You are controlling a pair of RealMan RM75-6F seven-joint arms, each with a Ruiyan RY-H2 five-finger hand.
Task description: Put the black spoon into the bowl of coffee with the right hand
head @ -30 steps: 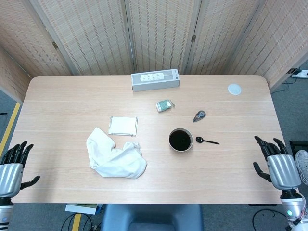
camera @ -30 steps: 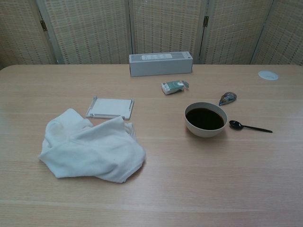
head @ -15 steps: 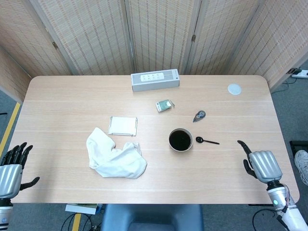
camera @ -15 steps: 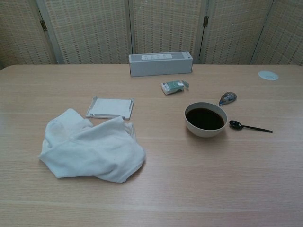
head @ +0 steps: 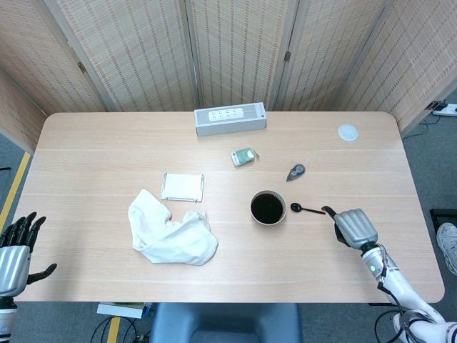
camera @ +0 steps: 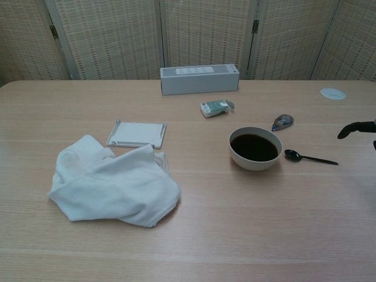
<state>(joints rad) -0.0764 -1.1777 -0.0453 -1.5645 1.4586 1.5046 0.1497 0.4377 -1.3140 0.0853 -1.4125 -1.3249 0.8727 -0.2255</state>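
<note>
While my right hand (head: 355, 226) hovers empty beside black spoon (head: 307, 209) handle, fingers apparently apart, clumsy nudge risks tipping bowl of coffee (head: 268, 207).

A small black spoon (head: 306, 209) lies flat on the table right of frame centre, bowl end toward the cup, handle pointing right. Just left of it stands a pale round bowl of dark coffee (head: 268, 207), upright, not touching it.

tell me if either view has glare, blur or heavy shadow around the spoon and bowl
Head view: even, soft light, the spoon and bowl sharp, no glare. Chest view: equally sharp, only faint shadows under the bowl and the towel; the right hand is cut off by the frame edge.
</note>
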